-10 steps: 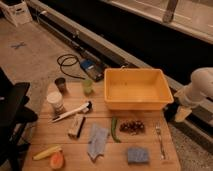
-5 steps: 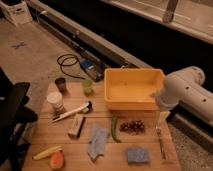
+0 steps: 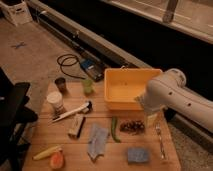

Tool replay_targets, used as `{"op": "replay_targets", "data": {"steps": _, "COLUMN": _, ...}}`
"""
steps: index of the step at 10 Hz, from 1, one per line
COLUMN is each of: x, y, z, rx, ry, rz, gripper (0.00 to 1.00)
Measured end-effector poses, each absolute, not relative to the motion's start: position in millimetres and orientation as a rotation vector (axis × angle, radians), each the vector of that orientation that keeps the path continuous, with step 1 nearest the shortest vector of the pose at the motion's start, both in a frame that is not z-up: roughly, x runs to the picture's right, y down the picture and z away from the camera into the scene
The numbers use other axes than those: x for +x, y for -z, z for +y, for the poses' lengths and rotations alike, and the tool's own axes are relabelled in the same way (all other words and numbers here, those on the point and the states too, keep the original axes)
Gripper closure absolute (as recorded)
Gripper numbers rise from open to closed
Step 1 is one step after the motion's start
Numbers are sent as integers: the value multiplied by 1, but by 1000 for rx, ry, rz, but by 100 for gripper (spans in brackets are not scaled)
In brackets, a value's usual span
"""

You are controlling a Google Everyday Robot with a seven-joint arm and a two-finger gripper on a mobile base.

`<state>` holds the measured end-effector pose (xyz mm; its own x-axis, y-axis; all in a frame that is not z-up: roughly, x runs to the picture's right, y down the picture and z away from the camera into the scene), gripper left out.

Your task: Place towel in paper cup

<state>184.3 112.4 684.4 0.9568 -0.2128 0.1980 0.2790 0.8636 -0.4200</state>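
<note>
The towel, a crumpled grey-blue cloth, lies on the wooden table near the front middle. The white paper cup stands upright at the table's left side, apart from the towel. My white arm reaches in from the right over the front right corner of the yellow bin. My gripper hangs below the arm's end, just in front of the bin, well right of the towel and largely hidden by the arm.
On the table are a white-handled brush, a tan block, a green pod, a dark cluster, a blue sponge, a fork, a yellow piece, an orange fruit, a green cup and a dark cup. A black chair stands at the left.
My arm has swung in from the right edge and now hangs over the bin's front right corner. The things on the table have not moved.
</note>
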Motion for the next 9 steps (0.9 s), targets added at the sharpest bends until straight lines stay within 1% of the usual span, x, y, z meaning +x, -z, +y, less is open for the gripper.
{"op": "replay_targets", "data": {"steps": 2, "x": 182, "y": -674, "z": 101, "rx": -381, "ry": 297, "rz": -174, "gripper": 20}}
{"op": "replay_targets", "data": {"steps": 3, "x": 173, "y": -664, "z": 90, "rx": -335, "ry": 321, "rz": -200, "gripper": 20}}
{"op": "replay_targets", "data": {"steps": 5, "x": 144, "y": -648, "z": 71, "rx": -286, "ry": 379, "rz": -248, "gripper": 20}}
{"op": "replay_targets", "data": {"steps": 7, "x": 109, "y": -645, "z": 67, "rx": -274, "ry": 449, "rz": -296, "gripper": 20}}
{"op": "replay_targets", "data": {"steps": 9, "x": 74, "y": -657, "z": 75, "rx": -282, "ry": 522, "rz": -337, "gripper": 20}}
